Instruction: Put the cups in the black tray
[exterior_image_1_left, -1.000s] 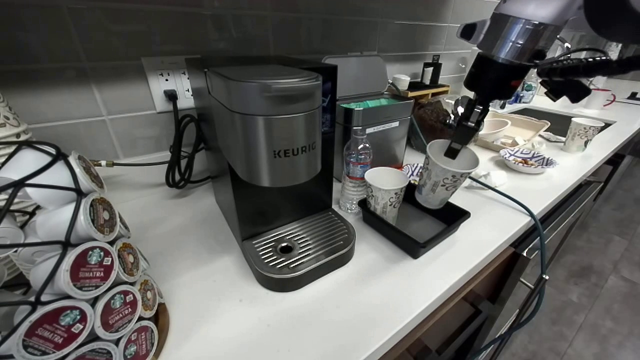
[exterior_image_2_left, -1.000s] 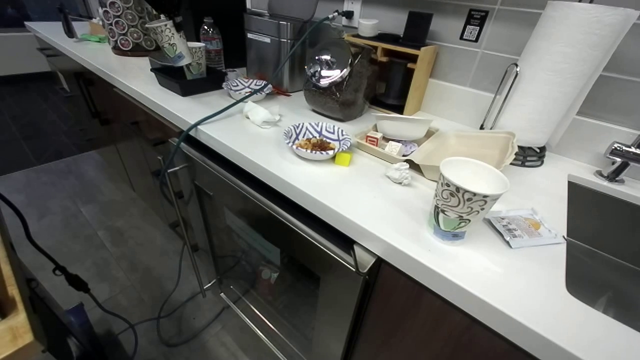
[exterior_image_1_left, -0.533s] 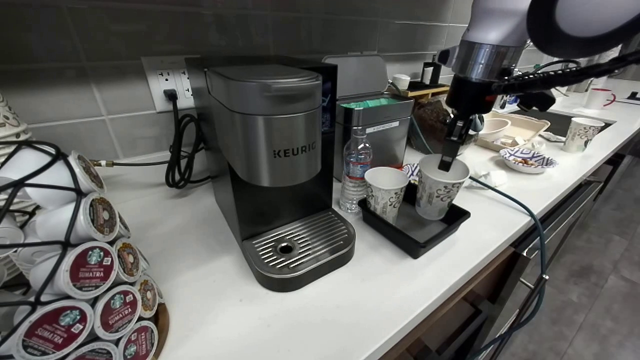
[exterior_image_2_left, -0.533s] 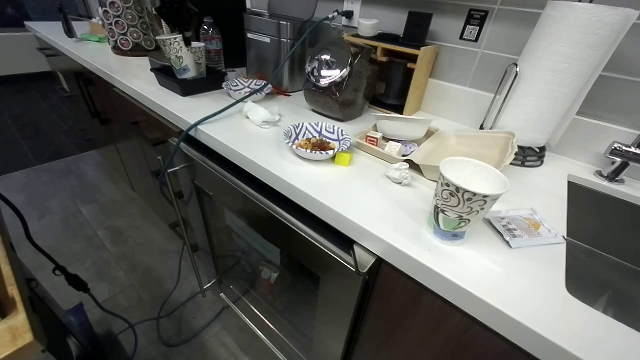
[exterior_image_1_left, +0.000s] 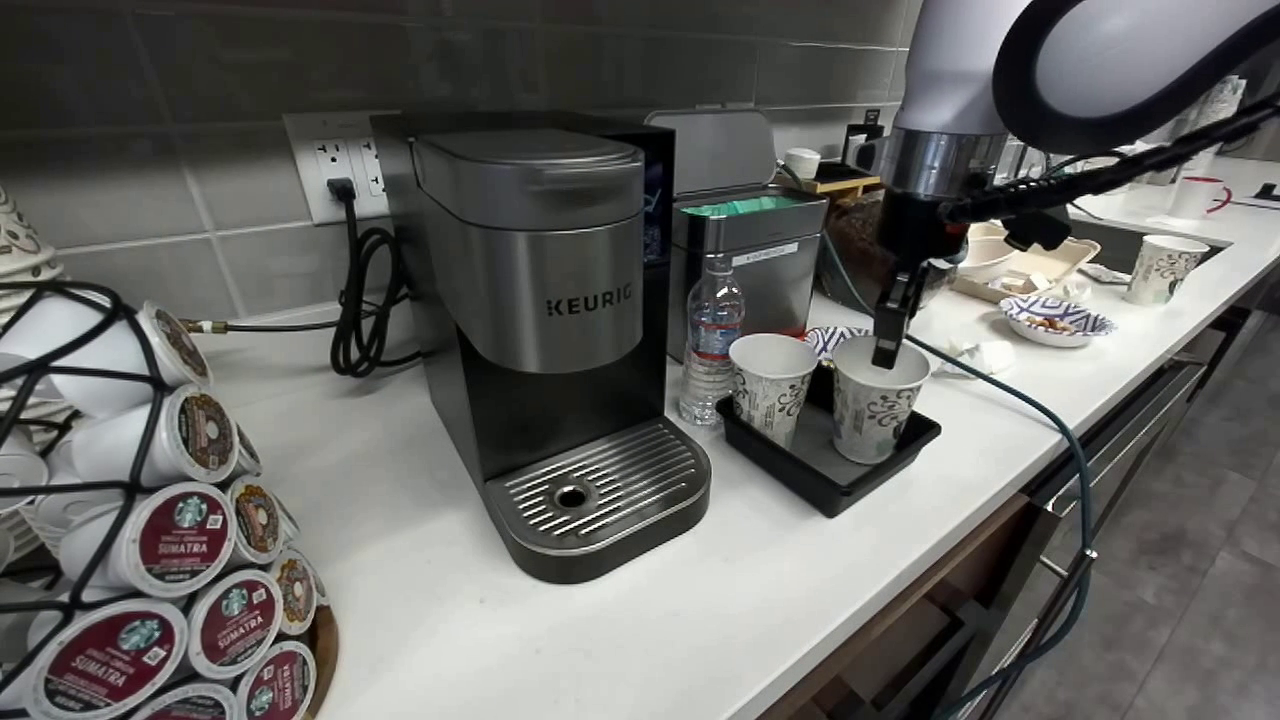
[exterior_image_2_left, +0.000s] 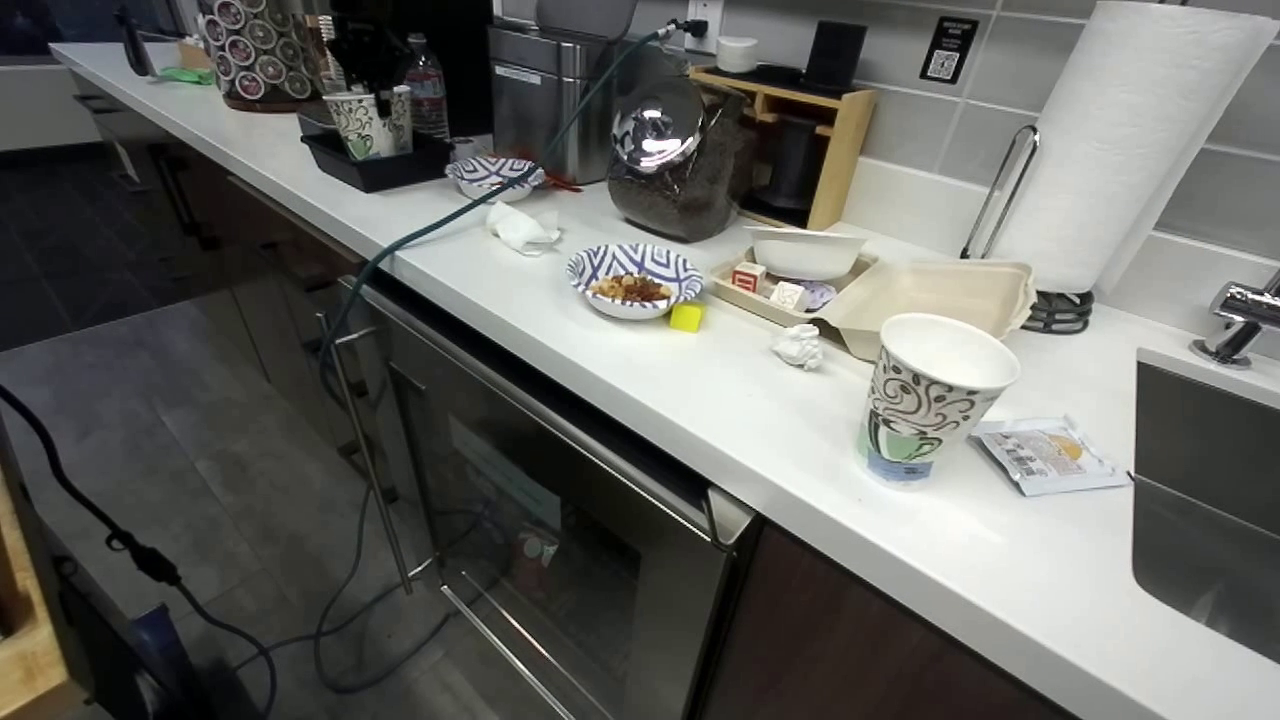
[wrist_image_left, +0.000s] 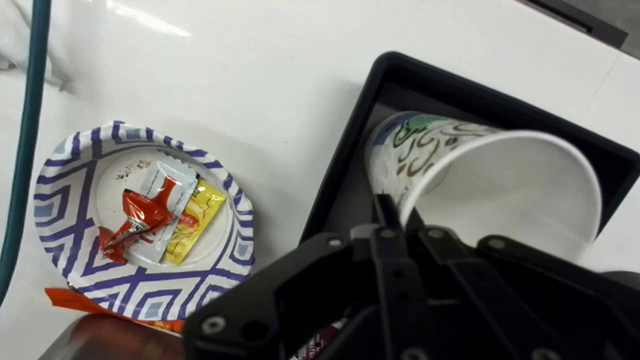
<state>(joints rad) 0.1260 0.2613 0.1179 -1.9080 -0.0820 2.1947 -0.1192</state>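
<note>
A patterned paper cup (exterior_image_1_left: 868, 420) stands nearly upright inside the black tray (exterior_image_1_left: 838, 495), its base at the tray floor. My gripper (exterior_image_1_left: 890, 345) is over it, one finger inside the cup and one outside. In the wrist view the cup's wall (wrist_image_left: 415, 155) runs between the close fingertips (wrist_image_left: 400, 207); the gripper is shut on its rim. A second cup (exterior_image_1_left: 768, 395) stands in the same tray beside it, toward the coffee machine; it is not seen in the wrist view. A third cup (exterior_image_2_left: 925, 400) stands on the counter near the sink, apart from the tray.
The coffee machine (exterior_image_1_left: 560, 300) and a plastic bottle (exterior_image_1_left: 712, 350) stand close to the tray. A patterned bowl (wrist_image_left: 145, 150) with wrappers is beside the tray. A green hose (exterior_image_2_left: 450, 215) crosses the counter. Another bowl (exterior_image_2_left: 635, 285) and an open food carton (exterior_image_2_left: 930, 290) lie farther along.
The gripper and the held cup have moved down into the tray. The cup has turned from tilted to nearly upright. The second and third cups have not moved.
</note>
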